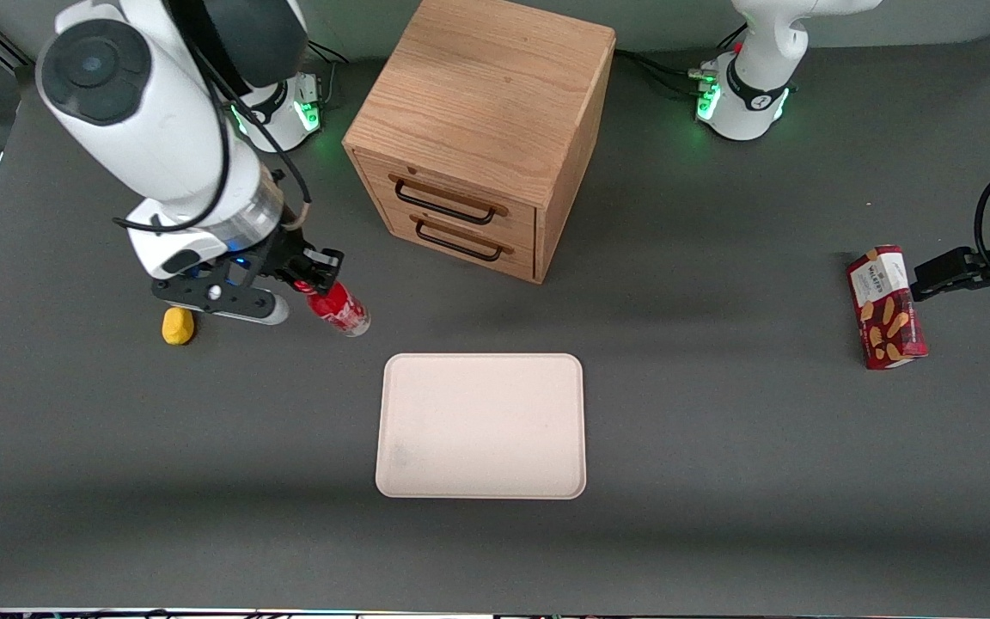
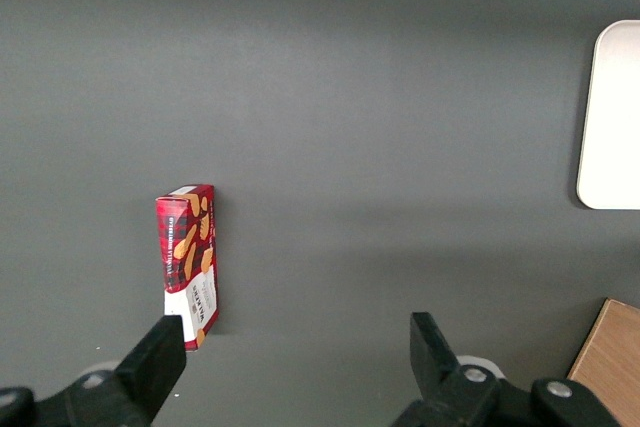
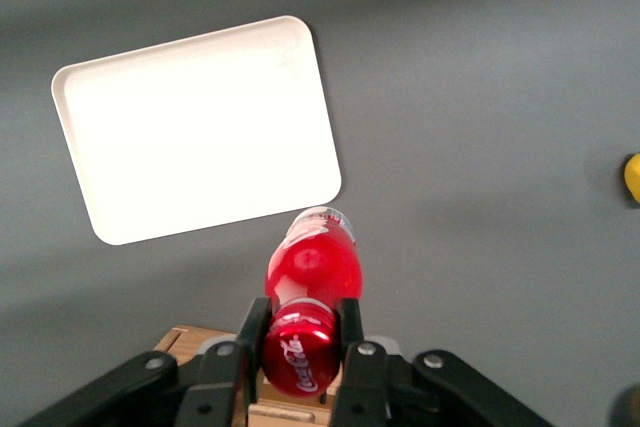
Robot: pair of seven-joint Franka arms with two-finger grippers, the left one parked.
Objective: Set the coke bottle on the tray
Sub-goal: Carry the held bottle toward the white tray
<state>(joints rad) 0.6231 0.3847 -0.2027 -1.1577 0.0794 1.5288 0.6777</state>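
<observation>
The grasp is already made, but the placing is not yet done. The gripper (image 1: 307, 286) of the right arm is at the working arm's end of the desk (image 1: 718, 481), and its fingers (image 3: 347, 332) are closed on the red cap end of the coke bottle (image 1: 339, 307). In the front view the bottle hangs tilted, with its clear base pointing down toward the desk; the base is well above the surface. The tray (image 1: 482, 425) lies nearer to the front camera than the wooden drawer cabinet (image 1: 482, 129) and has nothing on it; the wrist view shows the bottle near one corner of the tray, but not over it. A small yellow object (image 1: 178, 326) lies below the gripper, off to one side, and a red biscuit box (image 1: 886, 307) lies toward the parked arm's end. What seems left is to carry the bottle over the tray, lower it and release it.
</observation>
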